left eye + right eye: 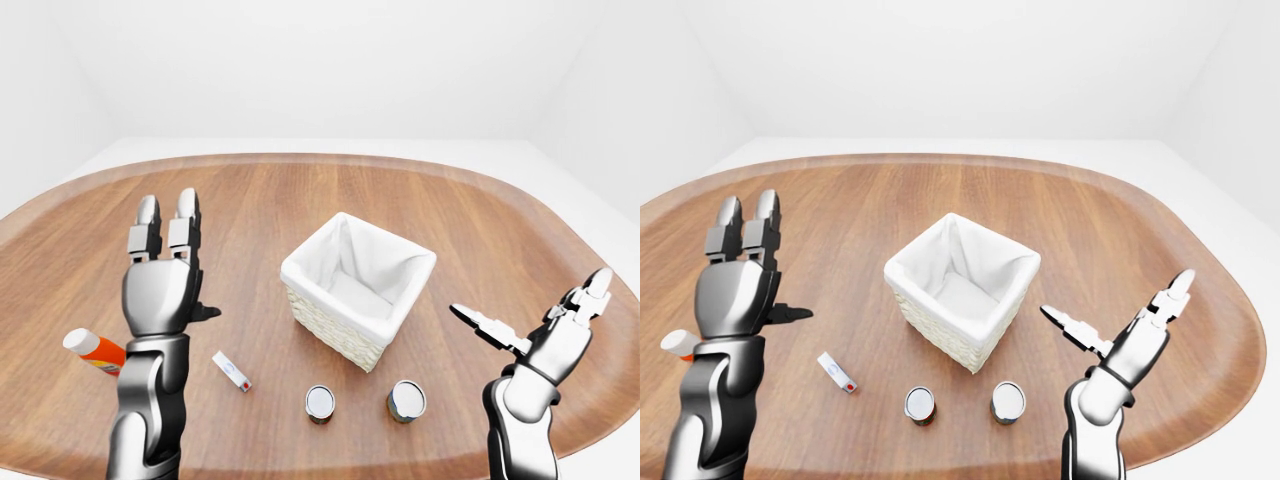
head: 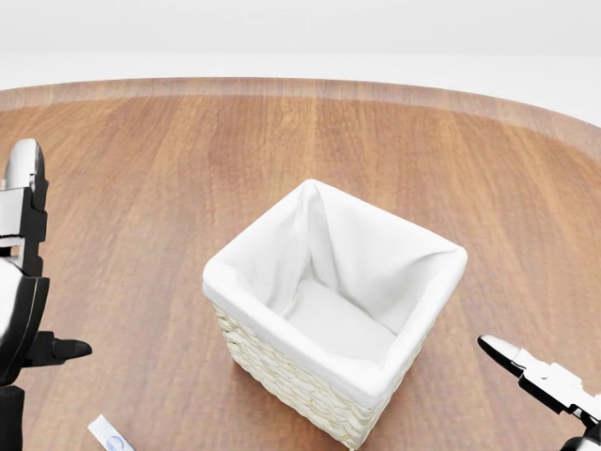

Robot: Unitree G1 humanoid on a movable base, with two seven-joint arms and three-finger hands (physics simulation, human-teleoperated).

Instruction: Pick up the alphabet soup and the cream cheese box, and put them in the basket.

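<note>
The white-lined wicker basket (image 1: 330, 322) stands in the middle of the wooden table and is empty. Two small cans stand upright below it in the left-eye view, one (image 1: 320, 402) on the left and one (image 1: 406, 400) on the right; only their tops show, so I cannot tell which is the alphabet soup. A small flat white box (image 1: 231, 370) with a red mark lies left of the cans. My left hand (image 1: 180, 255) is raised with its fingers open, above and left of the box. My right hand (image 1: 528, 300) is open and empty, right of the basket.
An orange bottle with a white cap (image 1: 95, 350) lies at the left, partly behind my left forearm. The round wooden table (image 1: 300, 195) stretches wide, its near edge mostly out of view below the cans. White floor and walls surround it.
</note>
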